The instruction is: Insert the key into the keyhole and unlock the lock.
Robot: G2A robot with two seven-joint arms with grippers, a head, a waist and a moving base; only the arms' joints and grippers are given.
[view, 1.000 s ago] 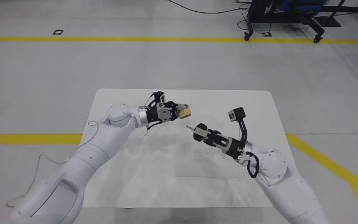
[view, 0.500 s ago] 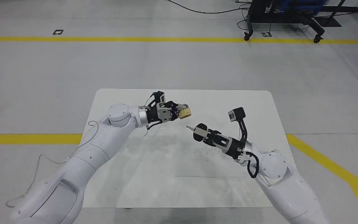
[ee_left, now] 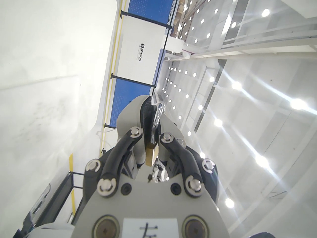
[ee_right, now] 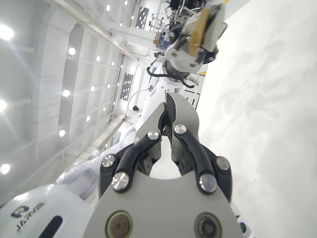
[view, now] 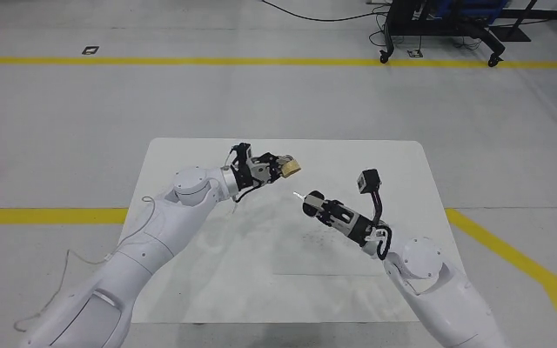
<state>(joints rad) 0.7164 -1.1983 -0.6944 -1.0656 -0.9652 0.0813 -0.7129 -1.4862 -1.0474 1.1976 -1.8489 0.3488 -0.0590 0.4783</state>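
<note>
Over the white table (view: 392,161), well in from its left edge and nearer the far edge than the near one, the left gripper (view: 277,167) has its jaws clamped on a brass padlock (view: 291,164), held up off the surface. A short open gap separates the padlock from the key (view: 299,196). The key's thin silvery tip pokes out of the right gripper (view: 307,202), whose jaws are pinched tight on it, well in from the right edge.

The left gripper (ee_left: 154,115) clamps the brass lock (ee_left: 151,155) between its two grey fingers (ee_left: 128,122).
</note>
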